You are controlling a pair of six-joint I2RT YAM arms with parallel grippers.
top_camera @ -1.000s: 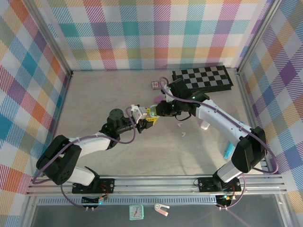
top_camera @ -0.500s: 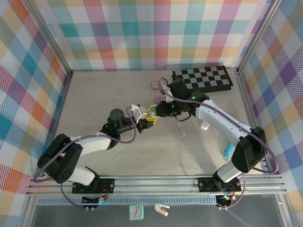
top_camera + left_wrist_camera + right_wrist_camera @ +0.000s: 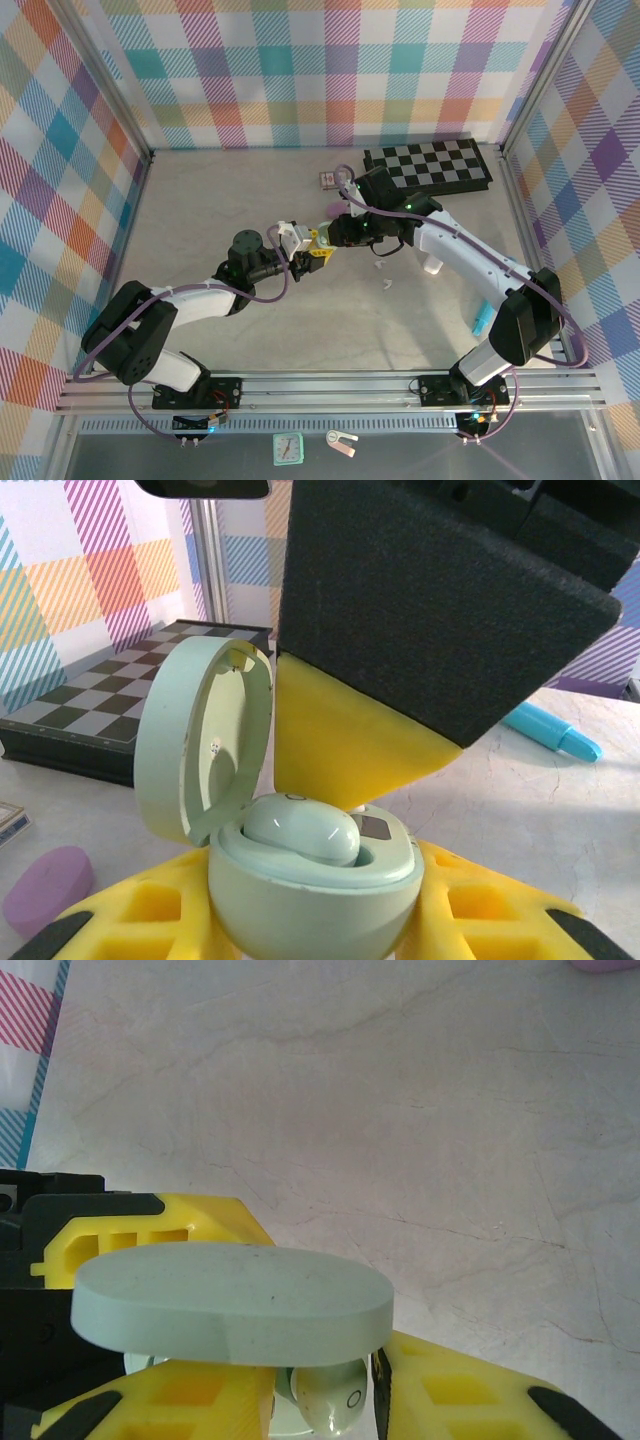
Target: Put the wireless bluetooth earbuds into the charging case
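My left gripper (image 3: 303, 253) (image 3: 315, 925) is shut on the open pale green charging case (image 3: 310, 885), its yellow fingers (image 3: 130, 915) pressed to both sides. The lid (image 3: 200, 740) stands up on the left. One pale green earbud (image 3: 300, 828) lies in the case's well. My right gripper (image 3: 323, 240) (image 3: 325, 1395) comes down from above, and its yellow fingers (image 3: 470, 1395) close round that earbud (image 3: 335, 1400) under the lid (image 3: 230, 1305). Two white earbuds (image 3: 378, 266) (image 3: 386, 289) lie on the table to the right.
A purple case (image 3: 330, 208) (image 3: 45, 890) lies just behind the grippers. A chessboard (image 3: 430, 165) (image 3: 100, 705) is at the back right, with a small card (image 3: 327, 180) to its left. A teal stick (image 3: 481, 320) (image 3: 555, 732) lies near the right arm's base.
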